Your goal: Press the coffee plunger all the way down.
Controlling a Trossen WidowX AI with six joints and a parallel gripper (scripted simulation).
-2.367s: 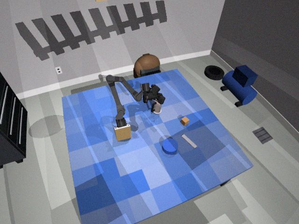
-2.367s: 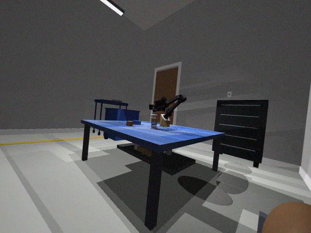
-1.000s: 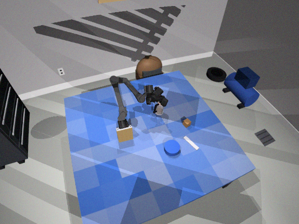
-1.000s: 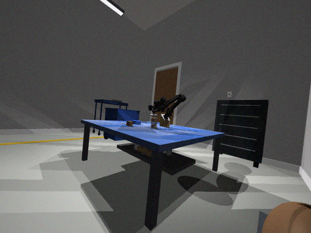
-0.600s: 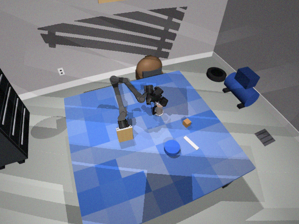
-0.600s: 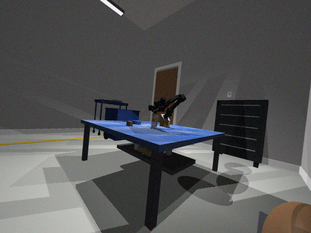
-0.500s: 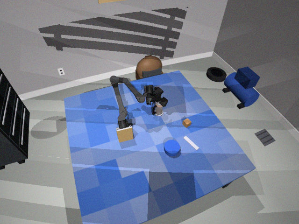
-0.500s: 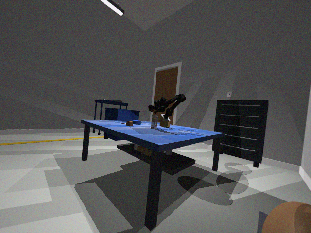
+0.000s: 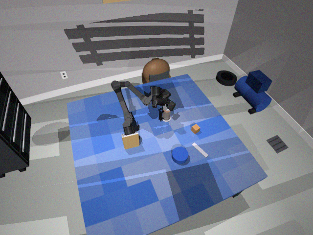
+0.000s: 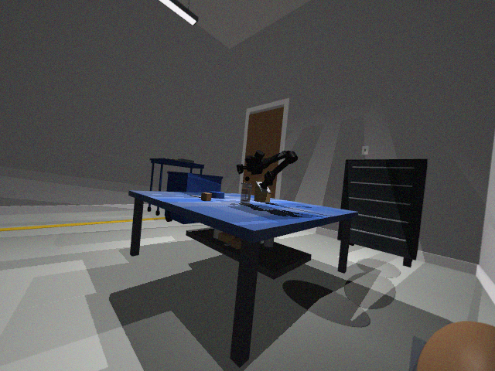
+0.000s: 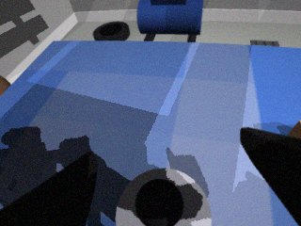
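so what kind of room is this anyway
Likely a garage or workshop: a spare tyre and a blue tank-like machine, perhaps a compressor, sit on the bare floor, and a black drawer cabinet stands against the wall.

The arm (image 9: 126, 101) rises from its base near the counter's middle, elbows toward the far edge, then reaches right. Its gripper (image 9: 165, 108) points down, jaws spread wide, gripping nothing.

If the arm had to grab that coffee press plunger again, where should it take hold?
By the round black knob on top of the coffee press, coming straight down from above. The press stands upright and the knob is its highest, narrowest part; the open gripper already has a finger on each side of it.
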